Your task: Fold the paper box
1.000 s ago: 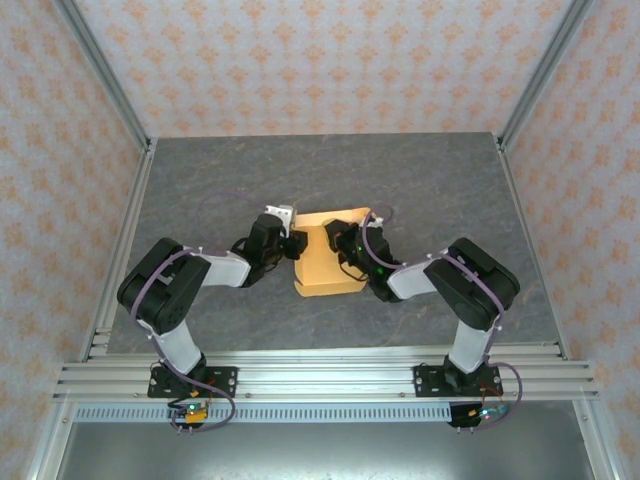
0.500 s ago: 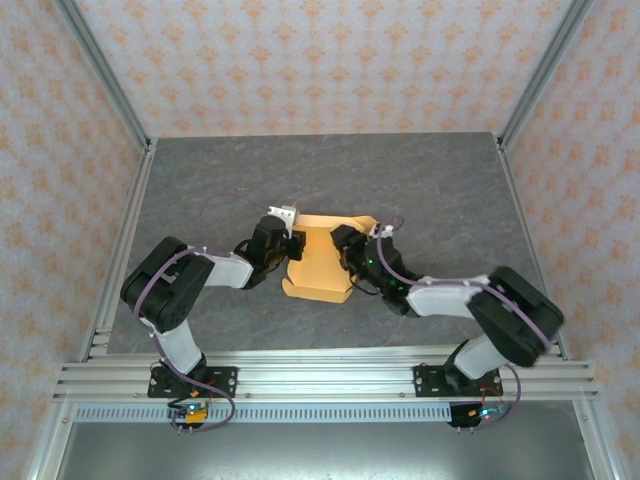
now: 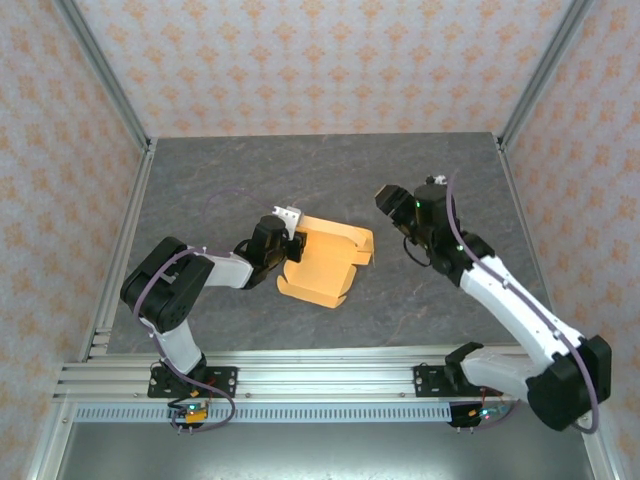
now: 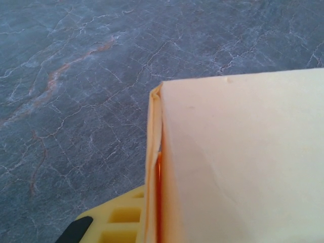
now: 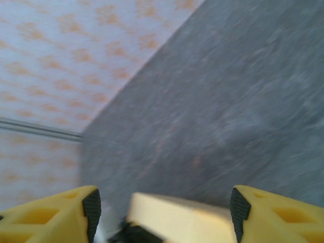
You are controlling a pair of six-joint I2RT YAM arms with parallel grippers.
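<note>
Above the grey surface (image 3: 250, 180), right tool (image 3: 386, 197) released and withdrew, leaving the half-folded paper box (image 3: 325, 268) clenched by left tool (image 3: 293, 246).

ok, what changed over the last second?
Right pincer let go of the paper box, opened and swung away toward the far right. The box turned slightly, its near edge drifting left. Left pincer stays clamped on the box's left edge.

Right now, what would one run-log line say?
left gripper: shut on paper box, left edge | right gripper: open, away from box | paper box: partly folded
</note>
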